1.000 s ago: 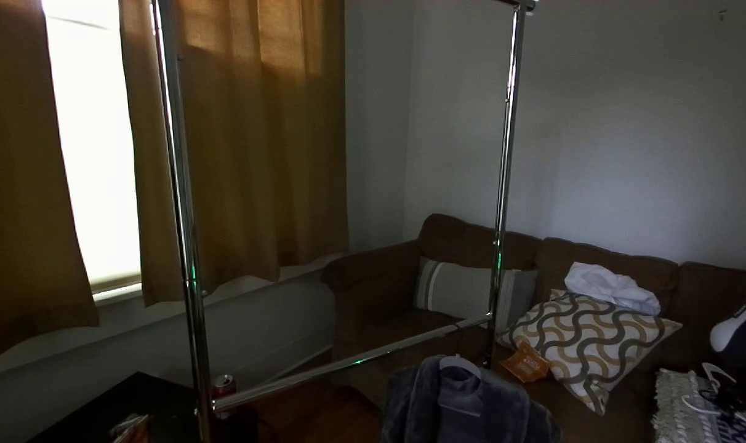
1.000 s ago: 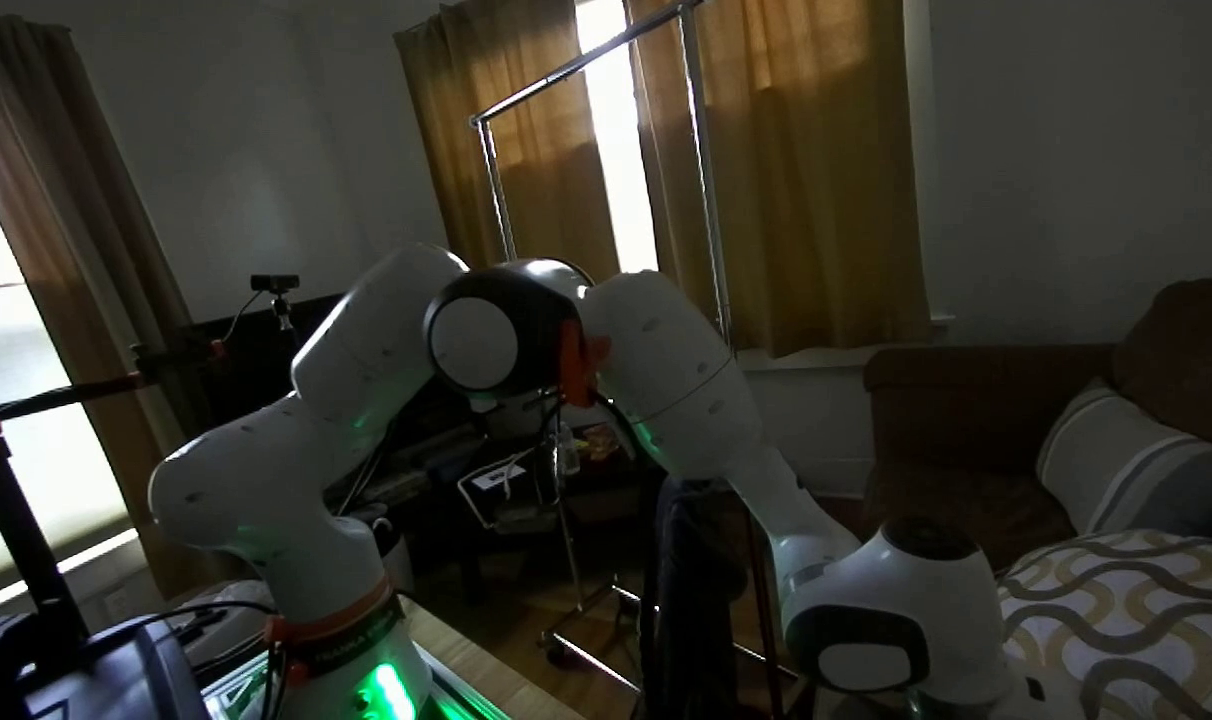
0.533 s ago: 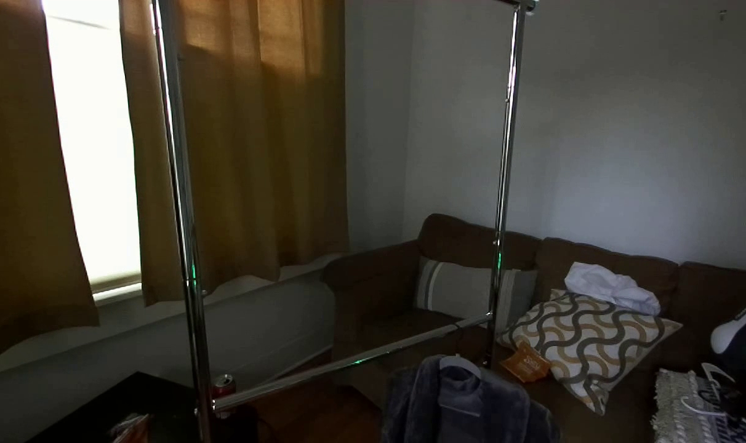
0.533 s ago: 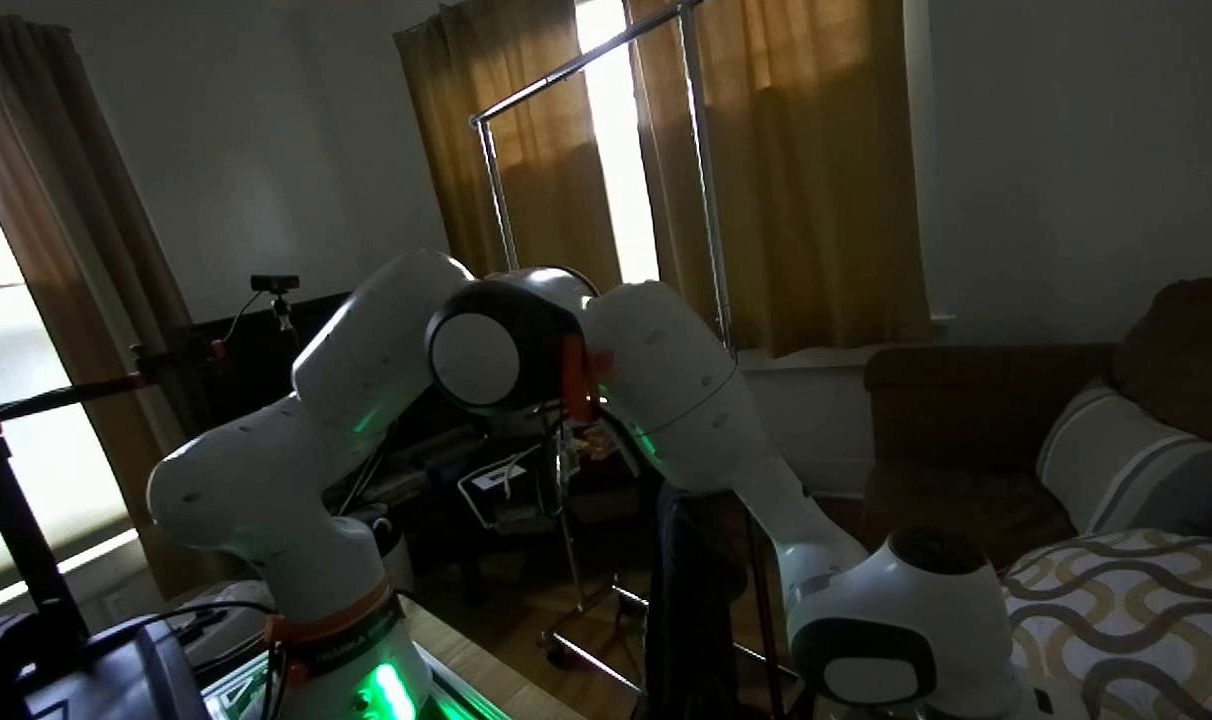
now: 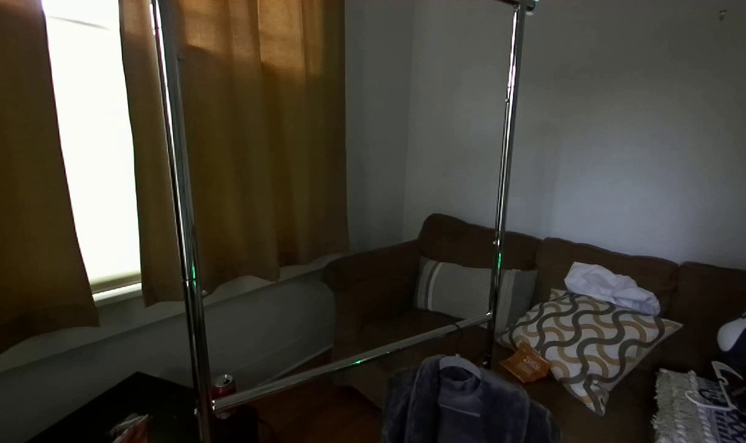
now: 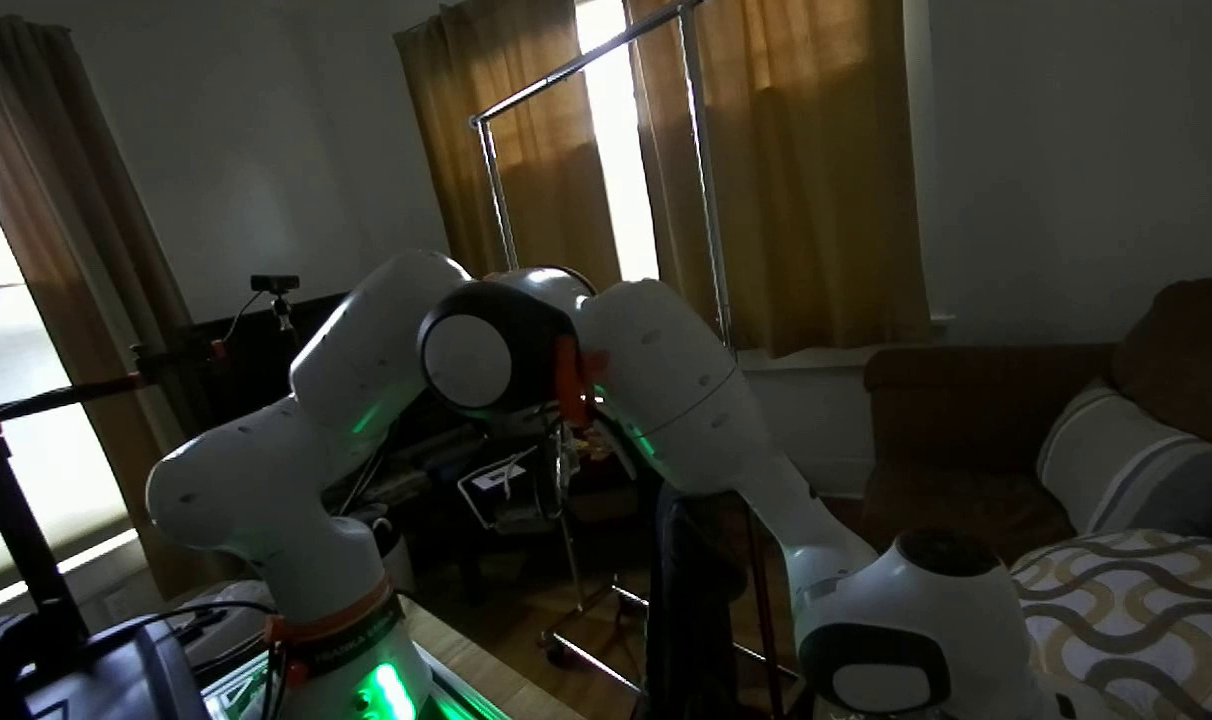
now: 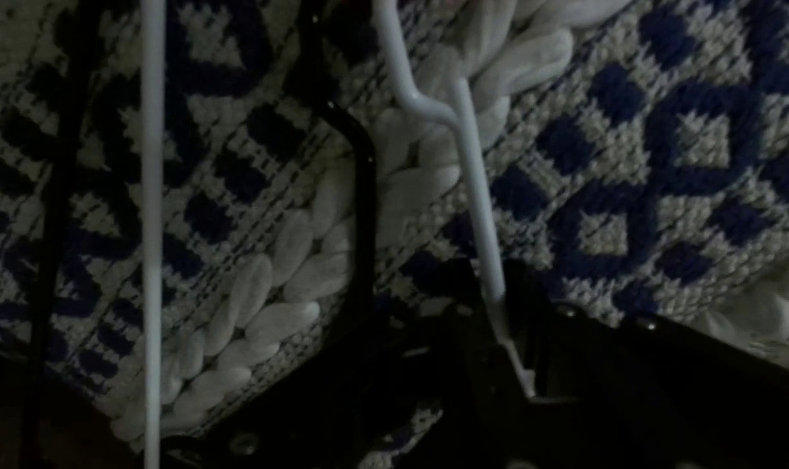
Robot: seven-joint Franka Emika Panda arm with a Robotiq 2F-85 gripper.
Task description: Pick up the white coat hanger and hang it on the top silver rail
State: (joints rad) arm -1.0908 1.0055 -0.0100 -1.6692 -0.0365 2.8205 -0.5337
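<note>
White coat hanger right over the patterned throw, and the hand has it, clamped on the slim frame as best this dim wrist view tells, a black wire over that same throw, while the top silver rail stands well apart, higher than the throw!

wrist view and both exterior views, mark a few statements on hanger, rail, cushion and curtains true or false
1. The black two-fingered pincer is shut on the thin white coat hanger. True.
2. That hanger hangs on the top silver metal rail. False: it is apart from that rail, in the pincer.
3. The grey striped fabric cushion rests on the brown upholstered sofa. True.
4. The gold-brown fabric curtains meet completely. False: a bright strip of window shows between them.
</note>
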